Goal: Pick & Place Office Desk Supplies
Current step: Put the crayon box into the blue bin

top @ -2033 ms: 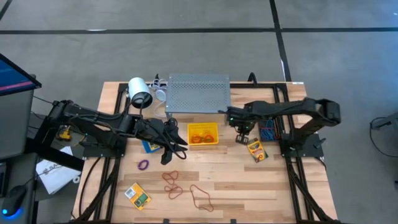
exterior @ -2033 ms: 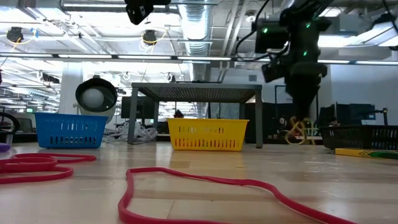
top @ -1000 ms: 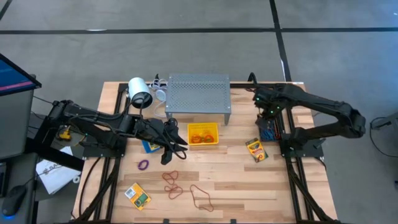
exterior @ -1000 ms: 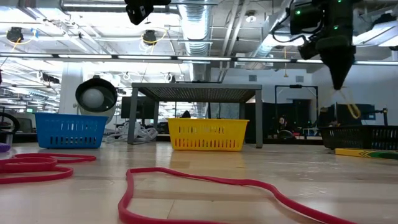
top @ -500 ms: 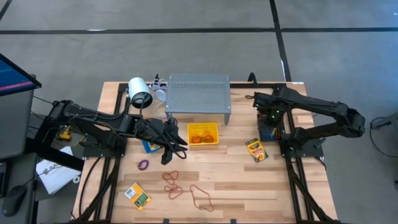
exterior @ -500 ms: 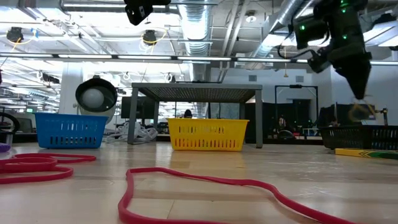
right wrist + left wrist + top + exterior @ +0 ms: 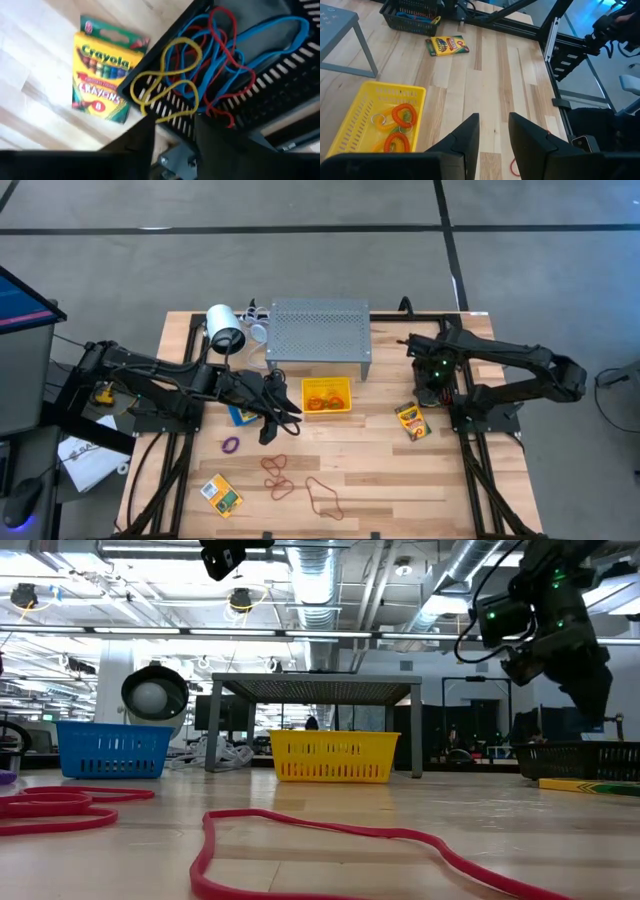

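Note:
My right gripper hangs open just above the black bin at the table's right side, nothing between its fingers. A yellow rubber band lies draped over the bin's near rim, on the blue and red bands inside. A crayon box lies flat on the wood beside the bin. My left gripper waits open at centre left, beside the yellow bin. Red and brown bands, a purple band and a second crayon box lie near the front edge.
A grey perforated shelf stands at the back centre, a white lamp-like object to its left. A blue bin sits partly under my left arm. The yellow bin holds orange coiled cords. Bare wood lies between the yellow and black bins.
My right gripper has come toward the table's right side, over the black bin. It has let go of the yellow band, which hung below its fingers a second ago and now lies over the bin's rim.

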Controlling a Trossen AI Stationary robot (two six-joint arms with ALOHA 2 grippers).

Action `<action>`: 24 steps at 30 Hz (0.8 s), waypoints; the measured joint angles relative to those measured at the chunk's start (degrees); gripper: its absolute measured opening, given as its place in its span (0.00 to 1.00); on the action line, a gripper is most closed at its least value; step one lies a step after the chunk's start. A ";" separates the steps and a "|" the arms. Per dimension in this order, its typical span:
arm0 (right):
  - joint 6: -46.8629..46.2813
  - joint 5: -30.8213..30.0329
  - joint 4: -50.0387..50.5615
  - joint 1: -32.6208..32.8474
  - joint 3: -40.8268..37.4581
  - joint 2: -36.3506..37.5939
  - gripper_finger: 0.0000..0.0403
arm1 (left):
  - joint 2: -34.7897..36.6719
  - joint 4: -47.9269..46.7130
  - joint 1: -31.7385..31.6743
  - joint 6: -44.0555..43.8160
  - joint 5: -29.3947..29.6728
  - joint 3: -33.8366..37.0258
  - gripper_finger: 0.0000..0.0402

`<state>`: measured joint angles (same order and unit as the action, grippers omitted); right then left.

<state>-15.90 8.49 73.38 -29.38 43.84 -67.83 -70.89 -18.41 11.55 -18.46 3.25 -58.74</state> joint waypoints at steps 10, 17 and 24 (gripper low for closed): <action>-2.12 -1.73 -0.13 -0.28 3.50 0.02 0.46 | -1.18 2.08 -0.02 0.09 0.28 0.00 0.25; -4.54 -2.19 2.24 7.48 10.85 0.93 0.18 | -7.06 7.99 -0.49 1.99 0.22 0.00 0.25; -17.17 -3.32 1.88 22.83 11.82 5.01 0.03 | -10.23 14.98 -2.45 2.17 -1.68 0.00 0.25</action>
<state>-33.07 5.18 75.27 -6.54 55.66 -62.83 -81.13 -3.44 9.10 -16.29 1.57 -58.74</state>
